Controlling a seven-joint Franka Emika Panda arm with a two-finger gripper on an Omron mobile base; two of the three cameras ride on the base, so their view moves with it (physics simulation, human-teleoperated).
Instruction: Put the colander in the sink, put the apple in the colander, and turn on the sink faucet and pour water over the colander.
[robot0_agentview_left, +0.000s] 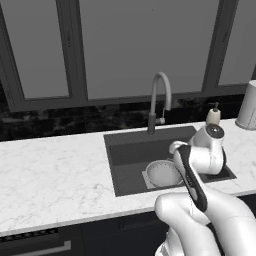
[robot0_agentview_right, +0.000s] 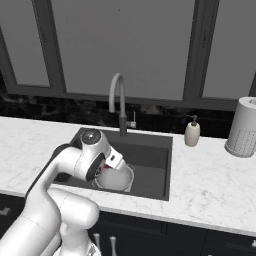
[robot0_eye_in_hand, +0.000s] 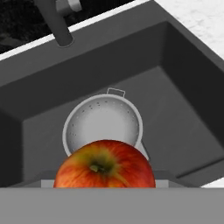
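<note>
The red-orange apple (robot0_eye_in_hand: 105, 166) hangs close before the hand camera, and my gripper (robot0_agentview_right: 112, 163) is shut on it, hiding the lower part of the fruit. Below and just beyond it the silver colander (robot0_eye_in_hand: 103, 124) stands upright with nothing in it on the floor of the dark sink (robot0_eye_in_hand: 179, 92). From the left base the colander (robot0_agentview_left: 162, 173) sits at the front of the sink (robot0_agentview_left: 130, 150), partly behind my arm. From the right base a sliver of the apple (robot0_agentview_right: 105, 165) shows over the colander (robot0_agentview_right: 120, 179). The gooseneck faucet (robot0_agentview_left: 160, 95) (robot0_agentview_right: 118, 100) stands behind the basin, and no water runs.
A cream soap pump (robot0_agentview_right: 192, 133) (robot0_agentview_left: 213, 116) stands on the marble counter (robot0_agentview_left: 50, 175) right of the sink. A white cylinder (robot0_agentview_right: 243, 127) stands further right. Dark windows rise behind the counter. My own arm covers the sink's front right in the left base view.
</note>
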